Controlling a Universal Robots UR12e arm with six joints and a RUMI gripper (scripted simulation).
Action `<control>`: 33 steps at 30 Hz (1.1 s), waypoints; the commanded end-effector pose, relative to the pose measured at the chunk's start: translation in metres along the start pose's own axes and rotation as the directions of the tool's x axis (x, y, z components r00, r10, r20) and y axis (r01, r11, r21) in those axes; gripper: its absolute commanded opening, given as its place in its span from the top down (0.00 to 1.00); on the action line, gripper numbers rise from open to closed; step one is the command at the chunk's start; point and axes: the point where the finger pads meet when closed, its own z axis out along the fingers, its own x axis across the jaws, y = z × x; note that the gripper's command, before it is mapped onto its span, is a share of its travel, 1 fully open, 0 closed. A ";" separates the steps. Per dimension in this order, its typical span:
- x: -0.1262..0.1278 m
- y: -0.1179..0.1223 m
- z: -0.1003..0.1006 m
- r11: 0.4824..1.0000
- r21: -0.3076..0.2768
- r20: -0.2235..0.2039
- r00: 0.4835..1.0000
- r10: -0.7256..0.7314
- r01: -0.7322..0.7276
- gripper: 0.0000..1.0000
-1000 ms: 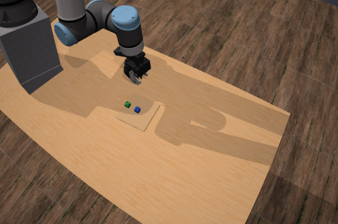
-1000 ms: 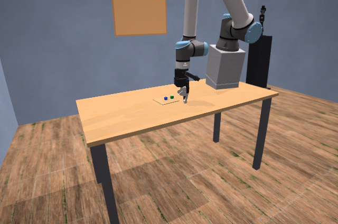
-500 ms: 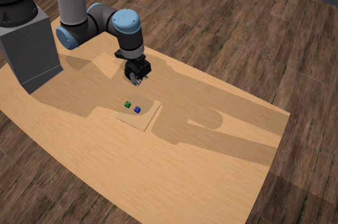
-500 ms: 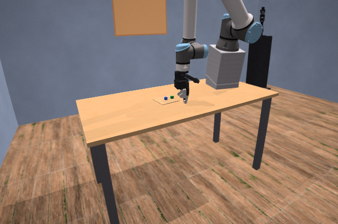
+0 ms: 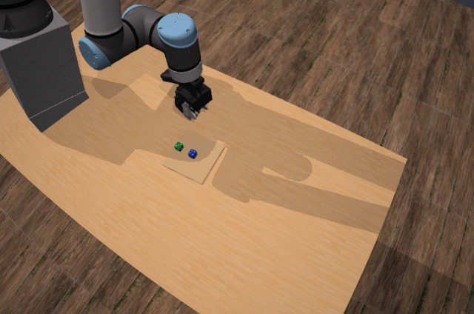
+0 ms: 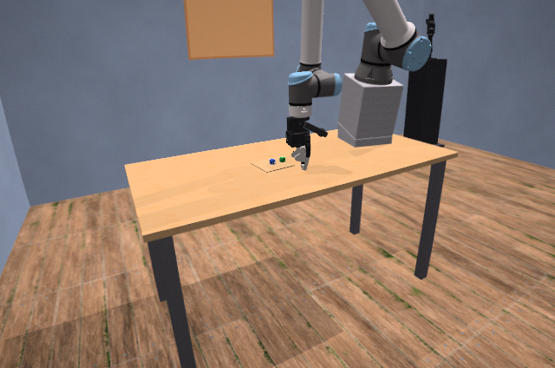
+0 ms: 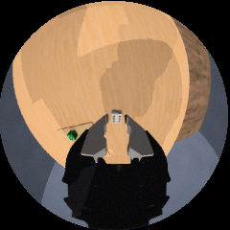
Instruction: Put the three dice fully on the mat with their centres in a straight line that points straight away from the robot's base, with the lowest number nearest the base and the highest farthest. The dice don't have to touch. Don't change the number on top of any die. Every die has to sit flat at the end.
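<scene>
A white die (image 7: 116, 117) sits between my fingertips, with a narrow gap on each side. Its bright face seems to show six pips. My gripper (image 5: 198, 113) (image 6: 304, 167) (image 7: 116, 115) is partly open, low over the table beside the mat. The thin square mat (image 5: 191, 173) lies on the table. A green die (image 5: 178, 146) (image 6: 282, 159) (image 7: 72, 135) stands at the mat's edge on the base side. A blue die (image 5: 192, 153) (image 6: 271, 161) stands near the mat's middle, farther from the base. Pips on the green and blue dice are too small to read surely.
The robot's grey pedestal (image 5: 44, 73) (image 6: 369, 110) stands at one end of the wooden table (image 5: 152, 218) (image 6: 201, 193). The arm's shadow falls across part of the mat. The table's long edge lies beyond the gripper in the top view.
</scene>
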 end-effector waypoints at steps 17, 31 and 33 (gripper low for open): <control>0.000 0.000 0.000 1.000 -0.001 0.000 1.000 0.000 0.000 0.79; 0.000 0.000 0.000 1.000 -0.001 0.000 1.000 0.000 0.000 0.97; 0.000 0.000 0.000 1.000 -0.001 0.000 1.000 0.000 0.000 0.97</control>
